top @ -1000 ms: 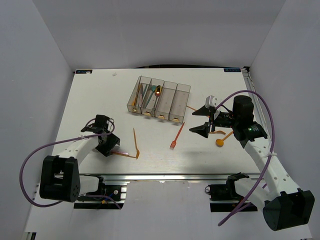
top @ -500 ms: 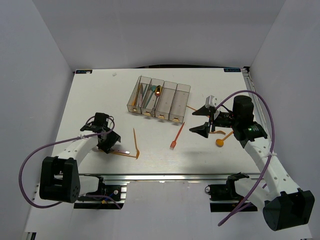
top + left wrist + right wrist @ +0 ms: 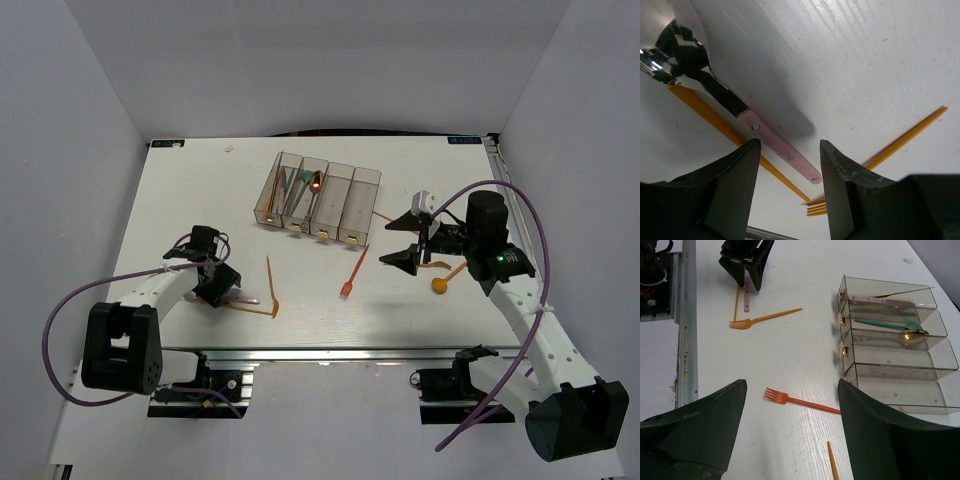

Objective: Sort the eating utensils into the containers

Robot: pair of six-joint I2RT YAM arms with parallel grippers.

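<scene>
Eating utensils (image 3: 356, 269) on white table (image 3: 190, 200) between grey walls (image 3: 320, 60)

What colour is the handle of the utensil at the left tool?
The handle is pale pink; clearest in the left wrist view.

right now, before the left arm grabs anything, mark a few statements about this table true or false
1. The left gripper has its jaws either side of the pink-handled spoon. True.
2. The right gripper is holding the red fork. False: its jaws are wide open and empty, and the fork lies flat on the table.
3. All four containers hold utensils. False: the end bin nearest the right arm looks empty.
4. An orange utensil lies right alongside the spoon's handle. True.
</scene>
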